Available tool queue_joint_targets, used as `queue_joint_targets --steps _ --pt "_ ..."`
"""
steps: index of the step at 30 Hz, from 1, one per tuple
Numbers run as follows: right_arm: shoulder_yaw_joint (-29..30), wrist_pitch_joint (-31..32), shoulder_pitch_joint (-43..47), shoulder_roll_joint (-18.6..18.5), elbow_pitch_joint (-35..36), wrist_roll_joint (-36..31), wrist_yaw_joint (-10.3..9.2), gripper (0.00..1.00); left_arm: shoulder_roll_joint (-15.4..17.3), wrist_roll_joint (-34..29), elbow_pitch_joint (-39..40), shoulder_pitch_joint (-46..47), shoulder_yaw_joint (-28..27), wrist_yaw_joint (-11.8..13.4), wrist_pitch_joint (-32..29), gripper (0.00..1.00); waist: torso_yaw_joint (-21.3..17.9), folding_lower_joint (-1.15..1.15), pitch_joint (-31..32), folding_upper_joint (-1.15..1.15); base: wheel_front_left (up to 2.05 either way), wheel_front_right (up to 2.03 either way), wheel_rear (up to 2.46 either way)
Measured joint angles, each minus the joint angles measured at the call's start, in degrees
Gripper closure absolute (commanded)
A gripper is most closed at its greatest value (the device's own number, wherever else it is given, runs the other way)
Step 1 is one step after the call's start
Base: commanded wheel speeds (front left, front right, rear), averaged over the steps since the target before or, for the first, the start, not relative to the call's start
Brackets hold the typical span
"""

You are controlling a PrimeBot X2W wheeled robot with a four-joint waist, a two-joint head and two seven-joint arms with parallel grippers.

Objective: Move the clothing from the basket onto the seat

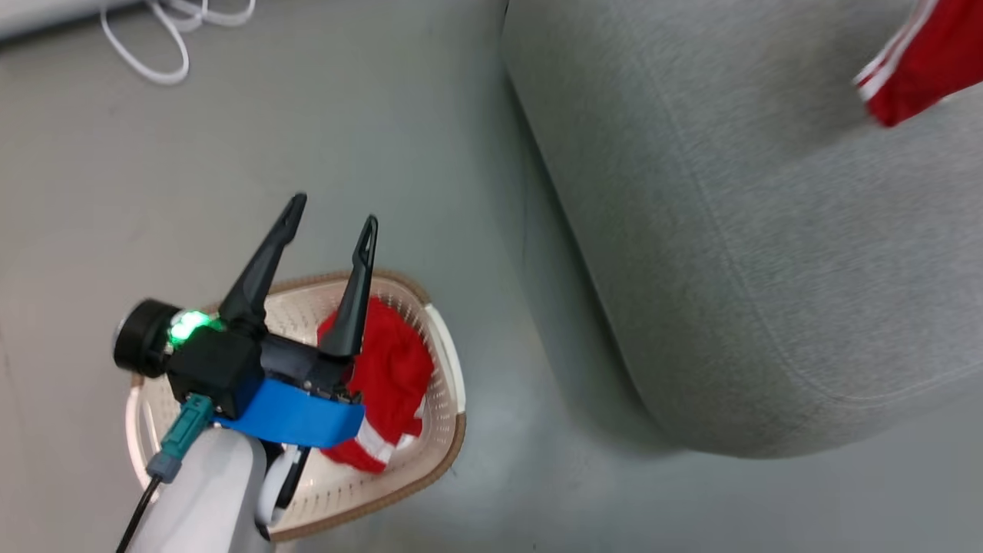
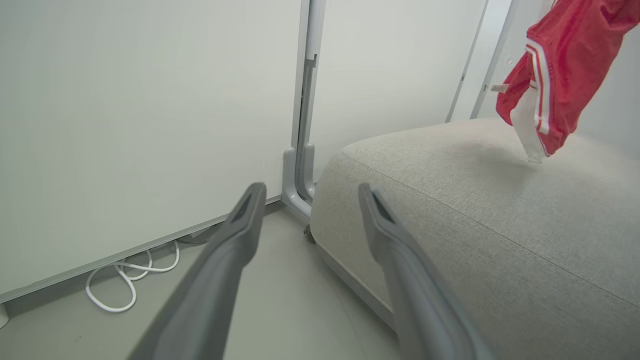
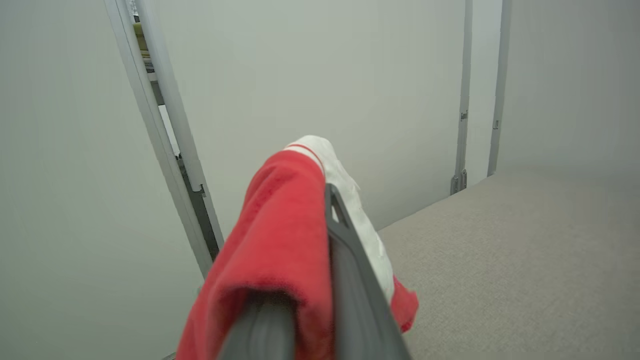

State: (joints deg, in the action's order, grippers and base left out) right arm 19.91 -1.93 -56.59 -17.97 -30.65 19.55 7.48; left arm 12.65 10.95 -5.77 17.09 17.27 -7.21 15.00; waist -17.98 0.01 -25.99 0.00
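Held garment (image 2: 560, 75): hangs off the right gripper (image 3: 322, 200), long axis vertical, low end pointing down at the seat (image 2: 500, 225). Whether that white end touches the cushion, can't tell. The right gripper's fingers are clenched on it, red cloth draped over one finger, white panel on the other side. Basket garment (image 1: 388, 376): bunched in the basket (image 1: 445, 453), in the half nearer the seat and against that wall. Its long axis runs roughly up-down in the head view, with the white stripes at the near end. The left gripper (image 1: 332, 213) is over the basket, fingers spread and empty, tips past the far rim and pointing away from the robot. The basket sits on the floor (image 1: 153, 169) near the seat's rounded corner, with a strip of bare floor between them. The seat top is broad and bare around the hanging piece. A white cable (image 1: 153, 46) is looped on the floor by the wall (image 2: 150, 100), well apart from the basket. The head view has the basket and just a corner of the held garment at top right. The left wrist view gives its lower part hanging over the cushion plus the seat edge and seam. The right wrist view gives the grip itself.
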Motion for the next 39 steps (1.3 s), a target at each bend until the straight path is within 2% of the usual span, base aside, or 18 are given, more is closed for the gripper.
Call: queue_joint_targets --steps 6,12,13,14,19,25,31,39 --pt "9.25 -2.57 -5.10 -0.89 -8.82 -1.93 0.00 1.00 1.38 -1.33 4.59 2.22 0.71 0.00 -0.26 0.00 1.82 0.01 -7.35 0.00 0.00 0.00 0.00" --pt "13.07 -6.28 -5.71 -0.60 -17.04 -6.55 0.00 1.00 2.16 -1.48 6.80 3.18 1.44 0.00 -0.73 0.00 3.82 0.01 -12.08 0.00 0.00 0.00 0.00" --pt "13.24 -6.66 -5.69 -0.51 -18.34 -7.39 0.00 0.78 2.18 -1.48 6.88 3.19 1.52 0.00 -0.73 0.00 4.16 0.01 -12.36 0.00 0.00 0.00 0.00" --pt "13.05 -6.79 -5.56 -0.44 -19.62 -8.42 0.00 0.02 2.15 -1.46 6.87 3.20 1.63 0.00 -0.73 0.00 4.46 0.01 -12.49 0.00 0.00 0.00 0.00" --pt "11.16 -6.12 -4.81 -0.93 -24.80 -11.31 0.00 0.00 1.70 -0.91 5.61 3.19 2.08 0.00 -0.53 0.00 5.09 0.00 -10.97 0.00 0.00 0.00 0.00" --pt "7.98 -6.88 -4.83 -1.64 -27.03 -11.81 0.00 0.00 1.36 -0.37 3.47 3.11 2.02 0.03 -0.25 0.00 5.04 0.00 -8.71 0.00 0.00 0.00 0.00" --pt "3.21 -8.62 -2.21 -1.59 -28.61 -13.43 0.00 0.00 -0.54 0.76 -0.23 2.24 2.50 0.04 -0.09 0.00 5.05 0.00 -5.07 0.00 0.00 0.00 0.00" --pt "-2.65 -12.37 6.34 -0.16 -25.08 -18.01 0.00 0.00 -4.55 2.16 -3.28 -1.14 0.40 0.08 -0.01 0.00 6.53 -0.02 3.49 0.00 0.00 0.00 0.00"
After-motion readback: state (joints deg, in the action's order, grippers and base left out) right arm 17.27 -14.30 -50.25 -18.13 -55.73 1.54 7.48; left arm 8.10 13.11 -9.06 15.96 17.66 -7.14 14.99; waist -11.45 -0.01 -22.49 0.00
